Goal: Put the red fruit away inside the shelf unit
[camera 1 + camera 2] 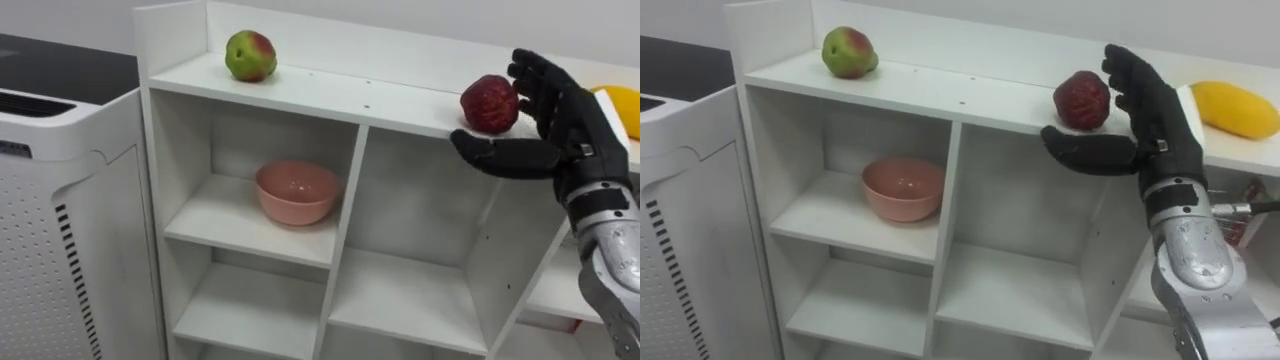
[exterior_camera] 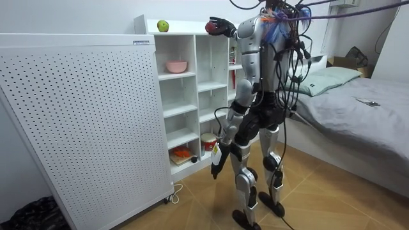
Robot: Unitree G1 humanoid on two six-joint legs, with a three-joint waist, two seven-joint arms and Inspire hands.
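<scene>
A dark red apple (image 1: 489, 104) rests on the top board of the white closet (image 1: 340, 95), near its front edge. My right hand (image 1: 565, 125) is open beside it: the fingers stand straight just right of and behind the apple, and the thumb reaches left below the board's edge. A green-red apple (image 1: 250, 55) sits at the far left of the same board. A yellow mango (image 1: 1233, 108) lies to the right of my hand. In the room view my left hand (image 2: 218, 161) hangs down by my thigh.
A pink bowl (image 1: 296, 192) stands in the upper left compartment. A white perforated unit (image 1: 60, 220) stands against the closet's left side. In the room view the lower shelves hold a red-and-white tub (image 2: 208, 140) and orange items (image 2: 181, 153); a bed (image 2: 358, 108) is behind me.
</scene>
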